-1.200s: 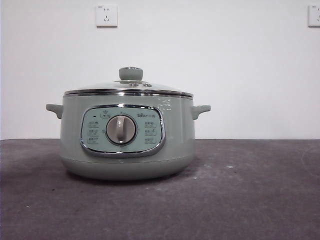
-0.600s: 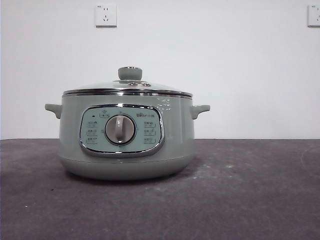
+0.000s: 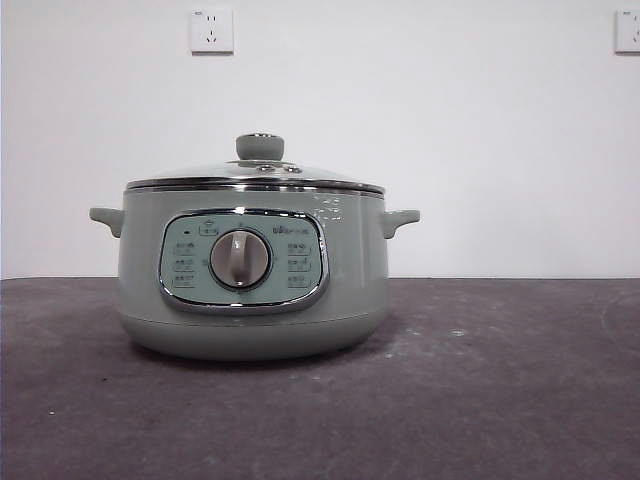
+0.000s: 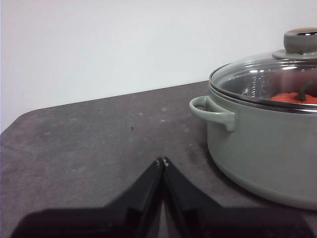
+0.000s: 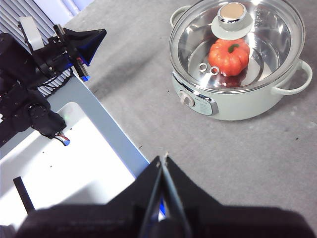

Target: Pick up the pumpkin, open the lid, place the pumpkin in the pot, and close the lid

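The sage-green pot [image 3: 252,275] stands on the dark table with its glass lid [image 3: 255,176] closed on it, knob [image 3: 260,146] on top. The orange-red pumpkin [image 5: 229,55] lies inside the pot, seen through the lid in the right wrist view; it also shows in the left wrist view [image 4: 293,96]. My left gripper [image 4: 162,160] is shut and empty, low over the table beside the pot's handle [image 4: 212,110]. My right gripper [image 5: 163,157] is shut and empty, high above the table's edge, well away from the pot [image 5: 247,99].
The other arm [image 5: 49,54] and a white base plate [image 5: 59,163] show beyond the table's edge in the right wrist view. Two wall sockets [image 3: 212,30] are on the white wall behind.
The whole picture has shifted very slightly to the left in the front view. My left gripper has come down; nothing else has moved.
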Available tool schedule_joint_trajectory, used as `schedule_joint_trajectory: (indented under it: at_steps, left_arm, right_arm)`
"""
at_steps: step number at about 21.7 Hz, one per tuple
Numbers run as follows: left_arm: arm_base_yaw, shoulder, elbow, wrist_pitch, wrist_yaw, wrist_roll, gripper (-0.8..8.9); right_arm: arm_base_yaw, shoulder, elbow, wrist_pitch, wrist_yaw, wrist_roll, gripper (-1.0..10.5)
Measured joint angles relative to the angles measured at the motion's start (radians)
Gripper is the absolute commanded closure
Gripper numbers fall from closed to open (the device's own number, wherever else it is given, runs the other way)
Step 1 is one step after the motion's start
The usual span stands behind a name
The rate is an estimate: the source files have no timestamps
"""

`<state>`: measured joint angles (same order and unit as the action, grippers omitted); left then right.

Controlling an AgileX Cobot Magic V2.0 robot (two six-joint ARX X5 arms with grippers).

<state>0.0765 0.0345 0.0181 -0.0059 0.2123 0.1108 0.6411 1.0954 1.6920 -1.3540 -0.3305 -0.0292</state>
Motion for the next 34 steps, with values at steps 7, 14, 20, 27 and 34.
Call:
schedule_joint_trajectory:
  at_steps: [7,14,20,27,34]
  left_arm:
    - [0.0,-0.03,0.0,-0.151,0.004,-0.028,8.15]
    - [0.0,-0.03,0.0,-0.166,0.001,-0.034,8.15]
    - [0.0,-0.03,0.0,-0.166,0.001,-0.034,8.15]
    - [0.0,-0.03,0.0,-0.166,0.0,-0.034,8.15]
    - [0.0,-0.03,0.0,-0.166,0.0,-0.034,8.15]
  right_arm:
    - [0.0,-0.002,0.0,0.0,0.0,0.0,9.5]
    - [0.0,-0.009,0.0,0.0,0.0,0.0,9.5]
    - [0.0,-0.009,0.0,0.0,0.0,0.0,9.5]
    - [-0.245,-0.16,-0.037,0.222,-0.084,-0.084,9.5]
    - [-0.553,-0.494,-0.432,0.579,-0.235,-0.129,9.5]
